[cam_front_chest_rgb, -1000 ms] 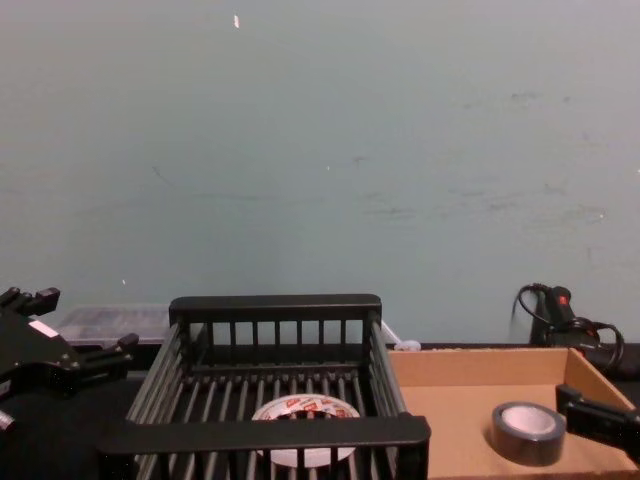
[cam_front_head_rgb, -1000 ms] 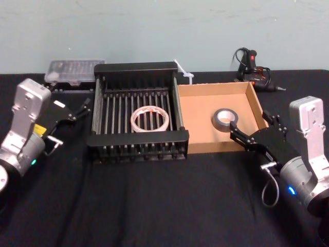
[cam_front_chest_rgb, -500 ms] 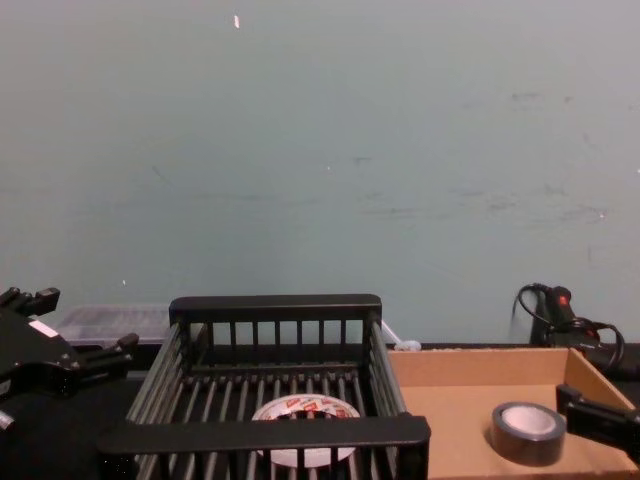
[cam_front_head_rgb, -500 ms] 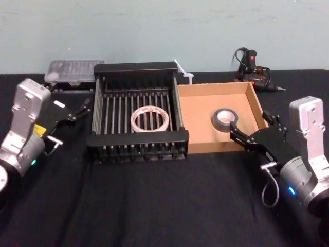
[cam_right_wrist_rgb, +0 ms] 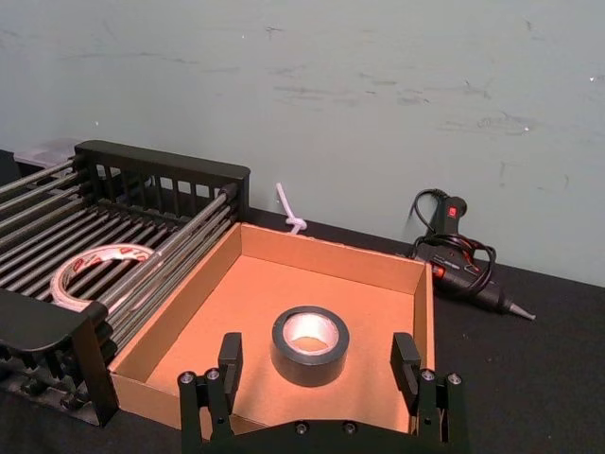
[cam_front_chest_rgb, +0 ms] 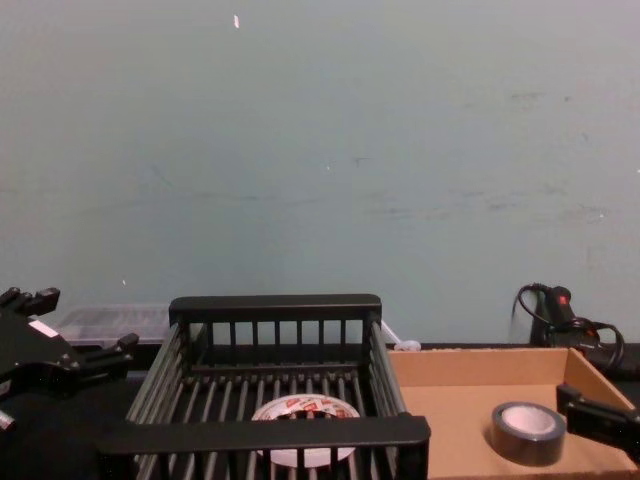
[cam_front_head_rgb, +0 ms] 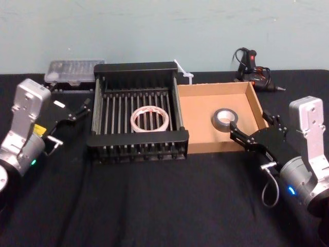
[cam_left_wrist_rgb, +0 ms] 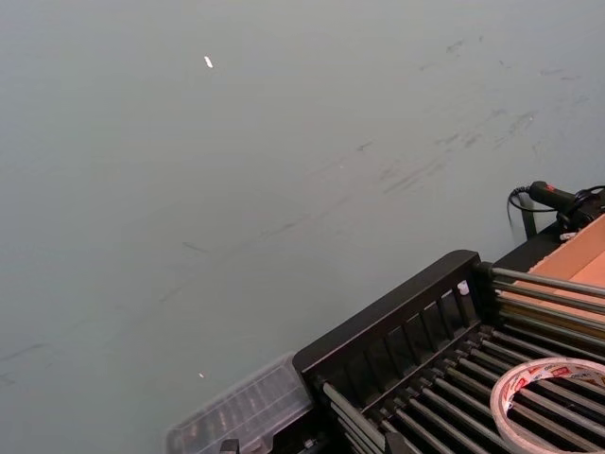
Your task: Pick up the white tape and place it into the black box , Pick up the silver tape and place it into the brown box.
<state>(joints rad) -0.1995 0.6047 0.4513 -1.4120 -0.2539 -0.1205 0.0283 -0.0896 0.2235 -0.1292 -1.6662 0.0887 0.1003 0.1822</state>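
The white tape (cam_front_head_rgb: pixel 150 119) lies flat on the slatted floor of the black box (cam_front_head_rgb: pixel 138 139), and its printed face shows low in the chest view (cam_front_chest_rgb: pixel 305 409). To the right, the silver tape (cam_front_head_rgb: pixel 224 119) rests inside the brown box (cam_front_head_rgb: pixel 198 134). My right gripper (cam_front_head_rgb: pixel 249 122) hovers open over that box's near right corner, just short of the silver tape (cam_right_wrist_rgb: pixel 310 342), with its fingers (cam_right_wrist_rgb: pixel 230 355) spread wide. My left gripper (cam_front_head_rgb: pixel 81 109) stays open to the left of the black box, holding nothing.
A clear plastic case (cam_front_head_rgb: pixel 72 69) sits behind the black box's left corner. A glue gun with a cable (cam_front_head_rgb: pixel 252 67) lies behind the brown box, and a white zip tie (cam_front_head_rgb: pixel 184 73) lies between the boxes at the back. The front of the black table is bare.
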